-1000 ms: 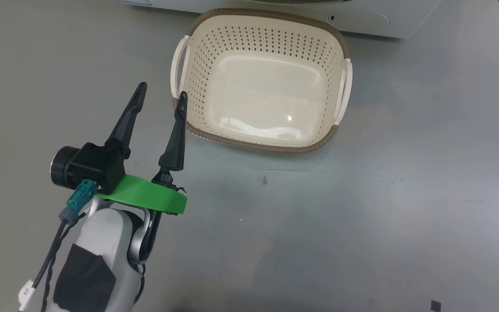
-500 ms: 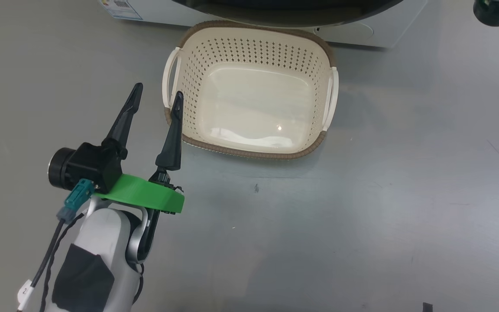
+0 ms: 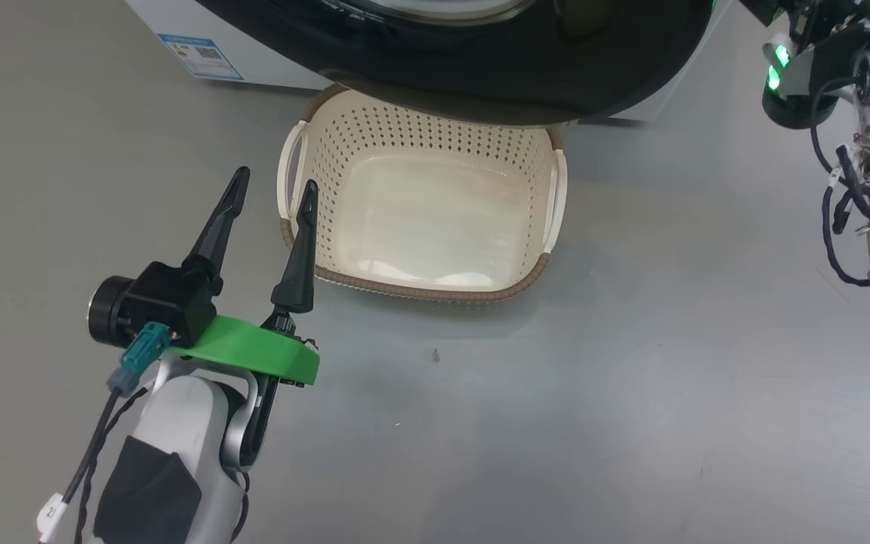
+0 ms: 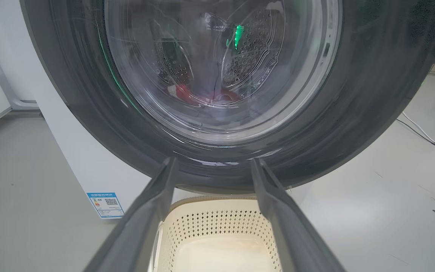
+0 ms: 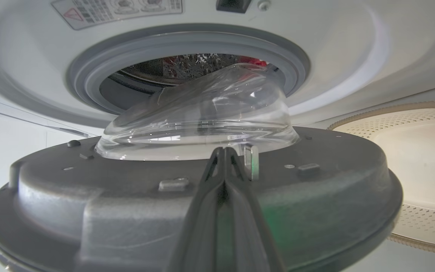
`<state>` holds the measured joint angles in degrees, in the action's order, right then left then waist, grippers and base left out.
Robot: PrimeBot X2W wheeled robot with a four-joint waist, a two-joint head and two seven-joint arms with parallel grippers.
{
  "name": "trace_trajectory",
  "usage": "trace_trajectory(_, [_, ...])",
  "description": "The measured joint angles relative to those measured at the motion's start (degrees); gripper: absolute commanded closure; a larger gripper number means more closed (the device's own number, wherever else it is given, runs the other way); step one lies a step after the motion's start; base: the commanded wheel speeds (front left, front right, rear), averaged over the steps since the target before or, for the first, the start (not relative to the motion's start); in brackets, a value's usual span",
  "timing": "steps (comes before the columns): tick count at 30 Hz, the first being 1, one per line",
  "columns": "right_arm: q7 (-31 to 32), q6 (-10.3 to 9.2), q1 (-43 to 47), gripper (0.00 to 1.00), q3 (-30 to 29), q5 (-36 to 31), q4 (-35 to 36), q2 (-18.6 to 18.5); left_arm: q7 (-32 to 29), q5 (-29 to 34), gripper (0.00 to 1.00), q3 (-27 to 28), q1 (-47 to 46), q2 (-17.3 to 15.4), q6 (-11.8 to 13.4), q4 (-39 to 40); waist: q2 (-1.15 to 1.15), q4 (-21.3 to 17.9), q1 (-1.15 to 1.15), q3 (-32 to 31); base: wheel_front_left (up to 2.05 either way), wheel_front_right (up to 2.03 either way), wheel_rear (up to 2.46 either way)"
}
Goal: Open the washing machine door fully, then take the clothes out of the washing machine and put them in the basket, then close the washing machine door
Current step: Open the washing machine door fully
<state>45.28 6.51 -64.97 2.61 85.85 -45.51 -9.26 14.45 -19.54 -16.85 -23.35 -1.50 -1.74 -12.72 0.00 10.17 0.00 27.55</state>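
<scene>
The one washing machine door [image 3: 518, 75] had swung over the one basket [image 3: 405, 291], just right of the spread left gripper [image 3: 276, 179]; right gripper [image 5: 223, 151] pinched together.

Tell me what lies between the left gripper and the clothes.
The door, in the left wrist view: the red clothes show through its glass.

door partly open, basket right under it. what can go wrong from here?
1. The washing machine door overhangs the far rim of the basket; swinging wider, it might clip the basket.
2. The right gripper is shut at the door's inner side, gripping nothing; it may slip off.
3. The left gripper, open, hangs beside the basket and could nudge it.
</scene>
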Motion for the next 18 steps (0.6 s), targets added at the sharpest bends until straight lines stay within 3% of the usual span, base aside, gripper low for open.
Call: trace_trajectory(18, [1.91, 0.15, 10.44, 1.00, 1.74, 1.96, 4.58, 2.89, 0.00, 1.53, 0.00, 0.21, 2.95, -0.01, -0.05, -2.18, 0.00, -0.77, 0.00, -6.70, 0.00, 0.00, 0.00])
